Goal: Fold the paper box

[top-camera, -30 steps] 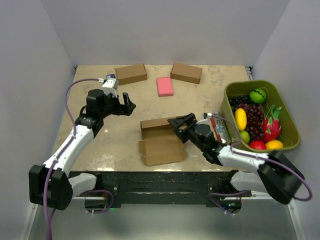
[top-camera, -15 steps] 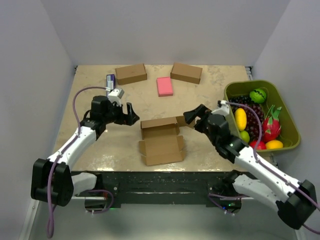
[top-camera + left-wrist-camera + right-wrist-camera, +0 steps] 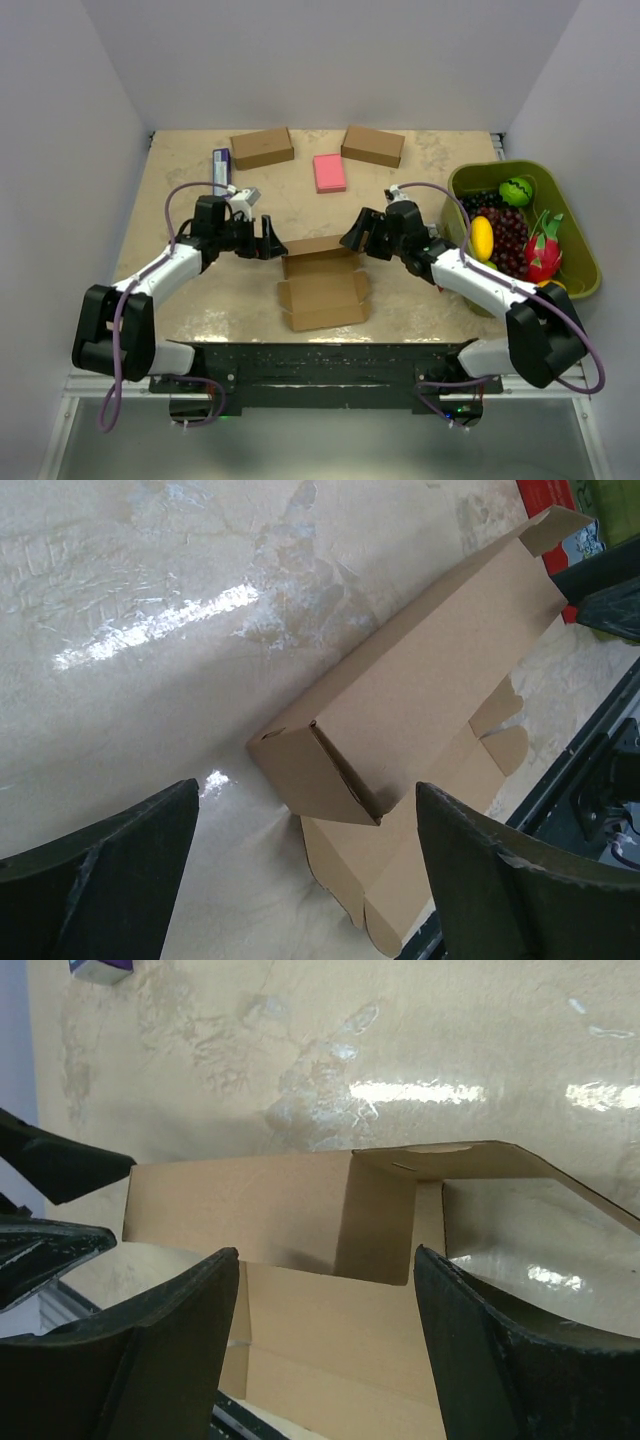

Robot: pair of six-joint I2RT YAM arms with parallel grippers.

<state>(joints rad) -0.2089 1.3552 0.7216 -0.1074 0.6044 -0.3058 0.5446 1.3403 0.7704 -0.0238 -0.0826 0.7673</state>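
The paper box (image 3: pixel 322 280) is a brown cardboard sheet, partly folded, in the middle of the table near the front edge. Its far wall stands upright, with small end flaps bent in. My left gripper (image 3: pixel 270 241) is open just left of the box's far left corner, touching nothing. In the left wrist view the box (image 3: pixel 420 690) lies between and beyond the open fingers. My right gripper (image 3: pixel 357 234) is open at the box's far right corner. In the right wrist view the upright wall and right end flap (image 3: pixel 375 1222) stand between the fingers.
Two closed brown boxes (image 3: pixel 262 147) (image 3: pixel 372 146) and a pink pad (image 3: pixel 329 172) lie at the back. A small purple-and-white box (image 3: pixel 221 160) lies at the back left. A green bin (image 3: pixel 583 285) of toy fruit stands at the right.
Both arms have moved inward to the far corners of the box. The left gripper came right and nearer; the right gripper swung from the box's right side to its far right corner.
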